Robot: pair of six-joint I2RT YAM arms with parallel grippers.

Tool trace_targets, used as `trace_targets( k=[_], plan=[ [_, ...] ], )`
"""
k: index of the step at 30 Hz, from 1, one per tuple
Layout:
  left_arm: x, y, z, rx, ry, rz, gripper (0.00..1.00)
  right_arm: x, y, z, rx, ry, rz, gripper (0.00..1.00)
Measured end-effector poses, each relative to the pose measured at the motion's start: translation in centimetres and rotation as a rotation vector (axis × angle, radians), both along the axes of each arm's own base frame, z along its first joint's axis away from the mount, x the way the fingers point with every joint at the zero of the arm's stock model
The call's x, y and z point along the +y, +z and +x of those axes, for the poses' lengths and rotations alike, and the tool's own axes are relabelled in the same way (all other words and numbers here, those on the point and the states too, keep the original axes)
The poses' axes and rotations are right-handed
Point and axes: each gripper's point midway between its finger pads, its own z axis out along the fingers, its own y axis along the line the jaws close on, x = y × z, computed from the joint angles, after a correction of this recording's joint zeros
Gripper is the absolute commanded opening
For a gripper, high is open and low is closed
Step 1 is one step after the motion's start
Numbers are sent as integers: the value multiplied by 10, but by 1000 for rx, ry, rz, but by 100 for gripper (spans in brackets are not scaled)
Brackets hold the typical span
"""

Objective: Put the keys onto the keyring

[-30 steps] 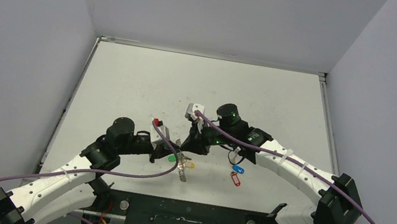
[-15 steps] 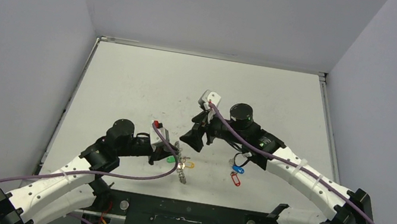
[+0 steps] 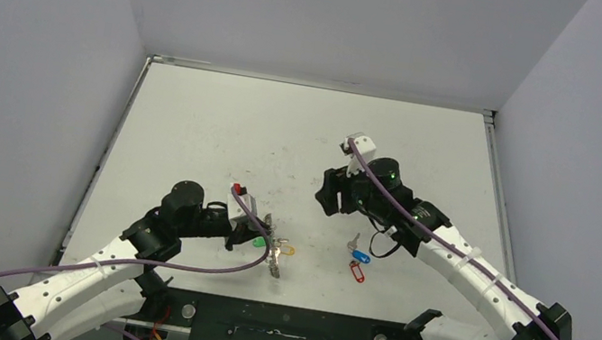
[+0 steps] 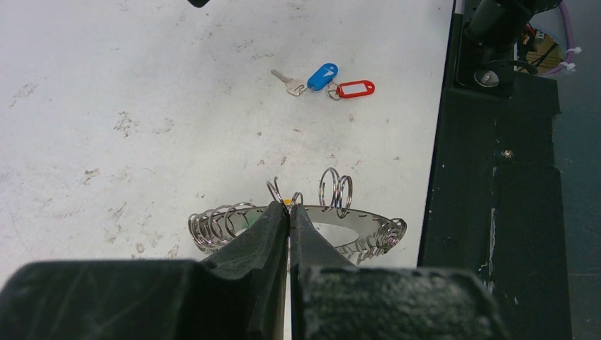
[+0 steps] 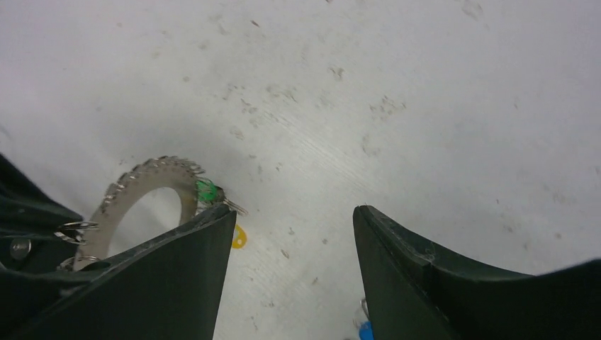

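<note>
Left arm stretched low across the white table (image 3: 193,135), forearm angled inward toward the centre. Left gripper (image 4: 289,212) pinched tight on the near edge of the keyring (image 4: 358,237), jaws closed with barely a sliver between them. Keyring held tilted on edge, small wire loops bristling all round its rim, with a green tag (image 3: 258,241) and a yellow tag (image 3: 288,249) at its side.

Right arm reaching in from the right, bent at the elbow, wrist raised over the middle of the table. Right gripper (image 5: 294,216) spread wide with nothing between its jaws, facing back toward the keyring and apart from it.

Keys (image 4: 287,83) lying loose and flat on the table, off the keyring, under the right forearm in the overhead view. Blue tag (image 4: 322,74) and red tag (image 4: 356,88) joined end to end, with only one silver blade clearly visible beside the blue.

Compared with a second ago: right gripper then pressed close against the keyring, right beside the left gripper; now drawn back toward the far right. Left arm, keyring and keys in the same places as before.
</note>
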Motion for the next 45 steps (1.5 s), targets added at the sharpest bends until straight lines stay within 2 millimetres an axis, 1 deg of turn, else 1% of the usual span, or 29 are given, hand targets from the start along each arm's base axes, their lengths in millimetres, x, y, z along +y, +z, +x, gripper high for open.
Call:
trace_targets(
  k=[3, 4, 6, 8, 9, 10, 14, 20, 24, 30, 33, 35, 43, 45],
  plan=[
    [0, 0, 0, 0, 0, 1, 0, -29, -21, 5, 95, -142, -60, 61],
    [0, 0, 0, 0, 0, 2, 0, -41, -31, 6, 137, -198, -93, 60],
    [0, -1, 0, -2, -1, 3, 0, -58, -48, 4, 205, -265, -152, 53],
    [0, -1, 0, -2, 0, 4, 0, -72, -67, -2, 275, -310, -225, 43],
    [0, -1, 0, -1, 0, 5, 0, -77, -75, -6, 307, -320, -261, 39],
    [0, -1, 0, 0, -1, 6, 0, -81, -82, -10, 338, -328, -295, 38],
    [0, -2, 0, -1, 0, 7, 0, -96, -102, -20, 438, -363, -421, 38],
    [1, -2, 0, -1, 5, 11, 0, -111, -128, -34, 546, -370, -569, 37],
    [2, -2, 0, -1, 11, 13, 0, -113, -138, -42, 584, -348, -627, 39],
    [2, -2, 0, -1, 11, 13, 0, -100, -151, -51, 600, -273, -695, 39],
    [2, -2, 0, -1, 11, 13, 0, -95, -158, -55, 609, -247, -721, 33],
    [2, -2, 0, -1, 11, 13, 0, -94, -163, -57, 618, -238, -738, 30],
    [2, -2, 0, -1, 11, 13, 0, -93, -175, -55, 646, -233, -774, 27],
    [2, -2, 0, -1, 11, 14, 0, -93, -178, -55, 653, -232, -783, 23]
  ],
)
